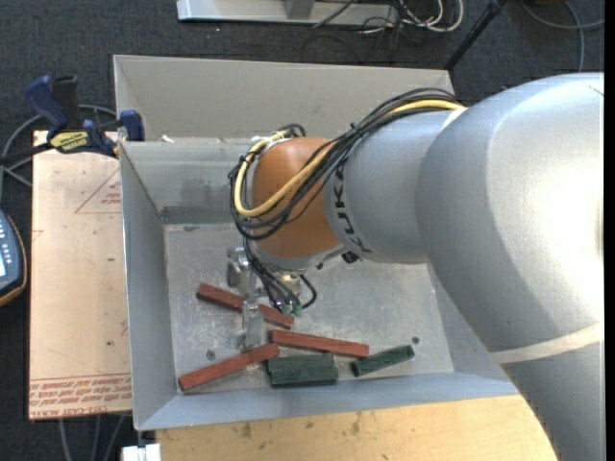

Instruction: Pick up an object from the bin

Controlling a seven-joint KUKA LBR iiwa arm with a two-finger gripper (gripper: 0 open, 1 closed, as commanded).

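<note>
Where brown sticks point(317, 342) lie, arm point(404, 200) angled down from the right

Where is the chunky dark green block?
The green block lies by the bin's near wall, just below a long red stick, a thinner green stick on its right in the view.

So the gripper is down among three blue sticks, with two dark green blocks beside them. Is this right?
Not quite: the camera view shows the three sticks are reddish-brown, not blue. The gripper is down among them, with two dark green blocks beside them.
</note>
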